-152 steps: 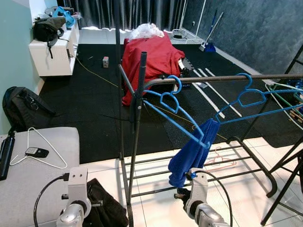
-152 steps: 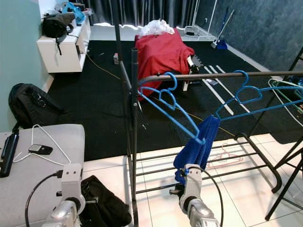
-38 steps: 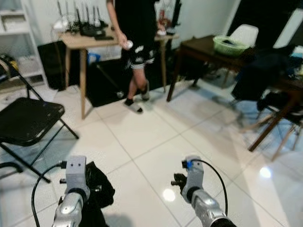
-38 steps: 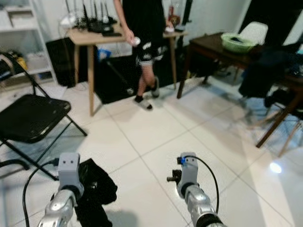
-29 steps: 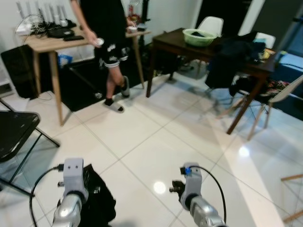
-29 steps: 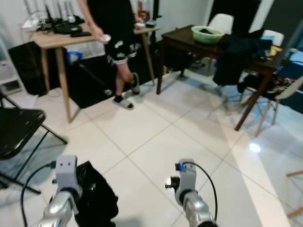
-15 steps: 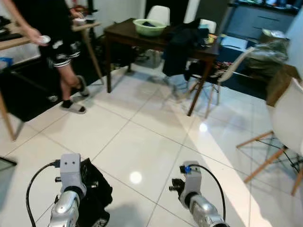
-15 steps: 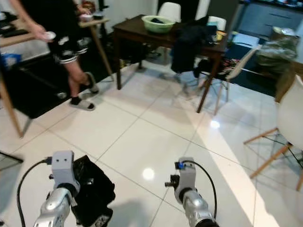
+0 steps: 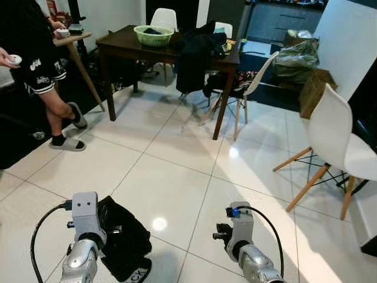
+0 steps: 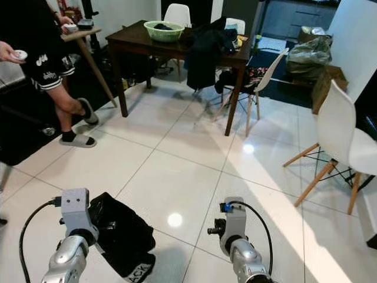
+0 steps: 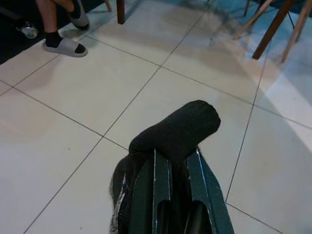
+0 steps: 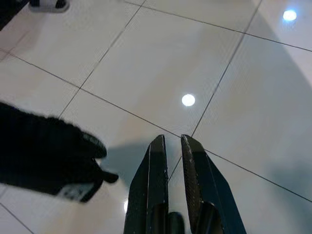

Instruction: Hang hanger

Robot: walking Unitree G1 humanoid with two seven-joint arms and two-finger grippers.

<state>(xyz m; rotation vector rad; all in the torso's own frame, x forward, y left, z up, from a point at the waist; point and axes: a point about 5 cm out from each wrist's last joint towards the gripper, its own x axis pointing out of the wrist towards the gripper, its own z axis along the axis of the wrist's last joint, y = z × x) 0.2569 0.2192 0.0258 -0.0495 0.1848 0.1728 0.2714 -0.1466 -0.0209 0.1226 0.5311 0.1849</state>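
A black garment [image 9: 126, 239] hangs from my left gripper [image 11: 171, 153], which is shut on it low at the left over the white tiled floor. In the left wrist view the cloth [image 11: 178, 129] bunches over the two black fingers [image 11: 146, 185]. My right gripper [image 12: 170, 141] hangs low at the right, its fingers [image 12: 155, 168] nearly together with nothing between them. The right wrist view also catches the dark garment [image 12: 46, 156] off to one side.
A person [image 9: 35, 65] in black shorts and slippers stands at the far left. Ahead is a dark wooden table [image 9: 126, 44] with a green basket [image 9: 152, 35] and dark clothes [image 9: 194, 53] draped on a chair. A white chair [image 9: 339, 138] stands at the right.
The whole view has swung round from the clothes rack to a dining area, so the camera has turned. The person now sits further left in view. Both grippers hold as before.
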